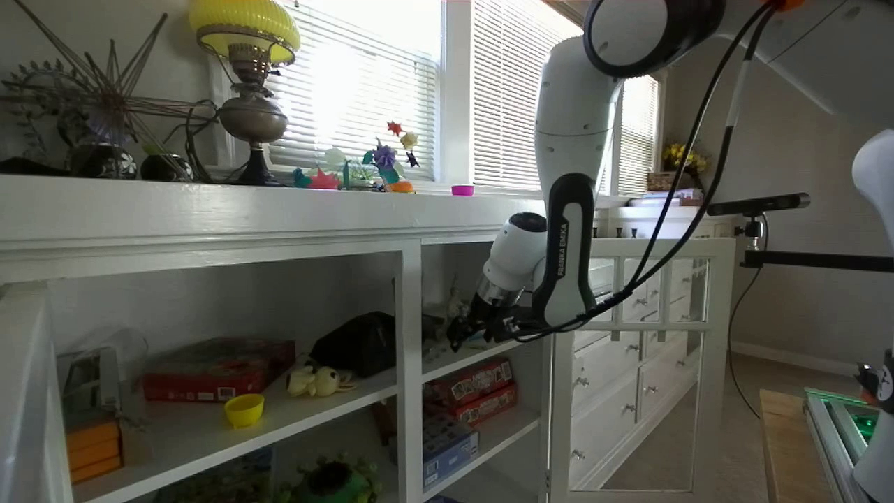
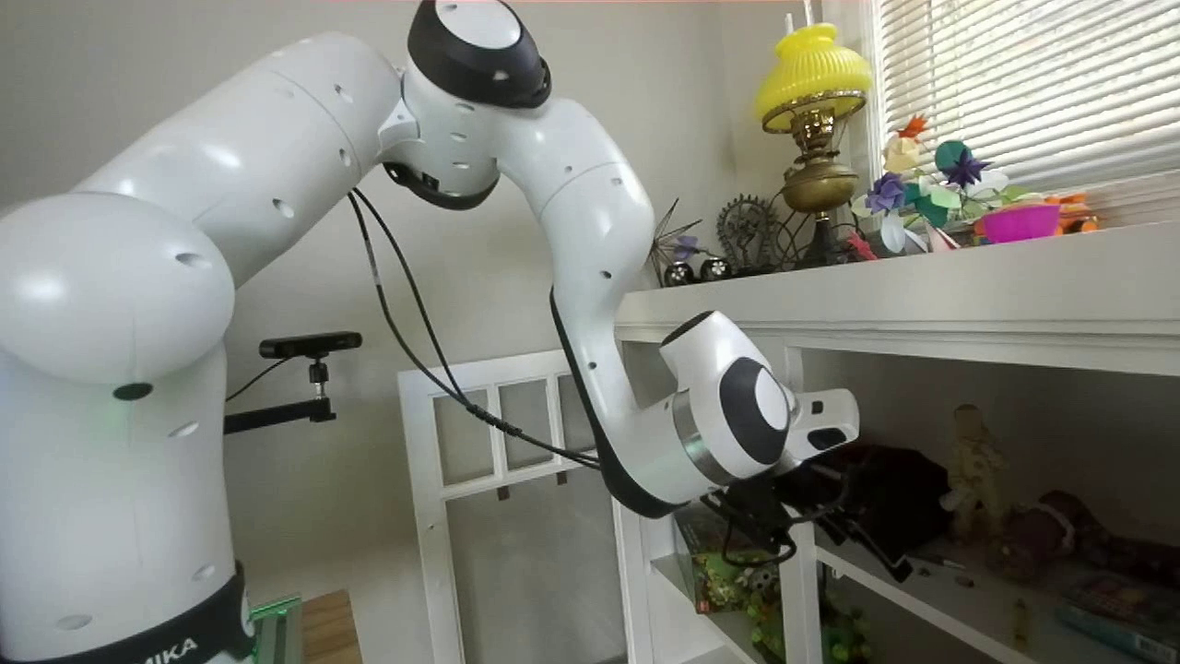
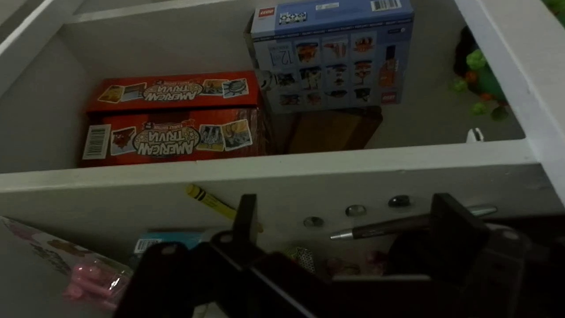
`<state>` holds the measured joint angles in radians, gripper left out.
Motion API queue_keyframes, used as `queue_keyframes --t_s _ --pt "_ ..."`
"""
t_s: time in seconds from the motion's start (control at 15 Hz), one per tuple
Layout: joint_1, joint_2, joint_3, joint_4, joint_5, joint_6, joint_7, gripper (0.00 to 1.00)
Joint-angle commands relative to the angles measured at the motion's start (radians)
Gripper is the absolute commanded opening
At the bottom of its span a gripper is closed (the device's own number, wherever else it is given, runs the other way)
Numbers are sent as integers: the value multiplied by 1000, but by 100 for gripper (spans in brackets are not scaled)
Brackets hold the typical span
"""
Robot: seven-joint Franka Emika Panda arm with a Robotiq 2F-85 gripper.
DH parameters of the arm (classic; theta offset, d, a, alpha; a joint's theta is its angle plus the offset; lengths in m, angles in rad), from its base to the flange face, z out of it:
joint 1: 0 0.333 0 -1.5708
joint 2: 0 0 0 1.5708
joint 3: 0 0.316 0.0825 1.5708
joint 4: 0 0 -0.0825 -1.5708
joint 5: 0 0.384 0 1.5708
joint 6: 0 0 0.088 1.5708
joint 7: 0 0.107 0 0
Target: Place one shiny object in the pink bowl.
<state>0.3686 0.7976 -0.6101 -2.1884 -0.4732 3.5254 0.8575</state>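
In both exterior views we see the pink bowl (image 2: 1021, 223), vivid and upright, well above the gripper (image 3: 346, 204) and apart from it. In the wrist view we find three shiny objects (image 3: 355, 210), small, rounded and glassy, the rightmost darkest, lying apart in a slanting row seen between the gripper's parted jaws.

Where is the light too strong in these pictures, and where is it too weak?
In an exterior view, glare washes out part of the blinds; in both exterior views, the cabinet interior lies in shadow; the wrist view is dim, the gripper nearly black.
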Motion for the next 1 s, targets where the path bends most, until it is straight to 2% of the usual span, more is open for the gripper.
queue_keyframes --t_s 0.0,0.47,0.53,0.6,0.67,0.93 --pt "-8 101 -1 89 63 52 16 100" --pt "-62 182 14 239 94 22 29 100" --pt "-137 154 122 242 264 -4 -187 100" --pt "-90 203 35 281 146 7 -2 100" --pt "-174 177 162 285 340 -16 -253 100" --pt "-238 211 261 347 555 -24 -460 100"
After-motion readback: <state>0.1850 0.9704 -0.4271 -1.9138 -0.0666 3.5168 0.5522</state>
